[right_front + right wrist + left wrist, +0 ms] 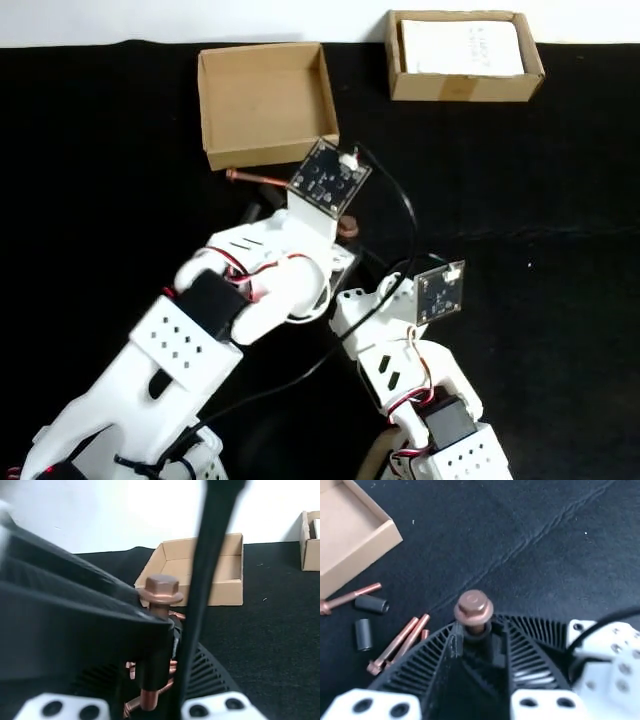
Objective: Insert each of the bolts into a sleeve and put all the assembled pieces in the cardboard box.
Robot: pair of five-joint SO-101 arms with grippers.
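2 ribbed black jaws of the left gripper [475, 632] are opening around a copper bolt [473, 606]. The bolt stands upright, with its hex head above the jaws. A dark collar just under the head looks like a sleeve [476, 633]; whether it fully rings the shank cannot be told. In the right wrist view the bolt's bare lower end [149, 698] sticks out below the left gripper's body. The right gripper [160, 680] sits close under that end, and it is almost closed. A black cable [205, 580] crosses in front of it.

In the high view the held bolt [346, 227] is near the box [265, 100], off its near right corner. The box is empty.

1 loose bolt [351, 596] lies just beside the box's front wall. 1 loose sleeve [372, 605] lies just beside that bolt, on the side away from the box. 1 more sleeve [363, 633] stands farther from the box. 3 bolts [400, 642] lie side by side between that sleeve and the left gripper.

All parts rest on a black cloth [540, 200]. 1 second box [465, 55] sits to the right of the empty box, well apart, with white paper inside.
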